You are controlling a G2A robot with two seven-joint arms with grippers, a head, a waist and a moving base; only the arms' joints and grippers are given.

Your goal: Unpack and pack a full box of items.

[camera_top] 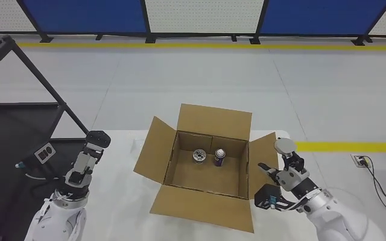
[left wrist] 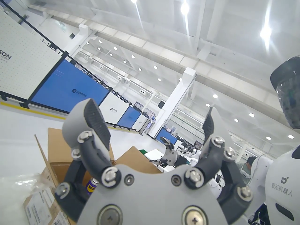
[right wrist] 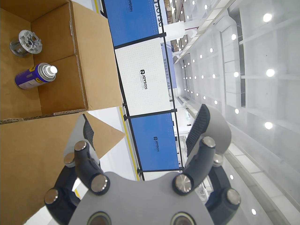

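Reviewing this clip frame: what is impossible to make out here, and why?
Spray can, left wrist view: mostly hidden behind the left end effector and the box wall.
Plastic-wrapped package, left wrist view: cut off by the edge; contents unclear.
Metal part, top view: too small for detail.

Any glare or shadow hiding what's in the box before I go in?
Top view: even light, no glare; the spray can and metal hub on the box floor show plainly. Right wrist view: ceiling lamps are bright but away from the box, both items unshaded. Left wrist view: lamps flare in streaks, and the left tool blocks most of the can.
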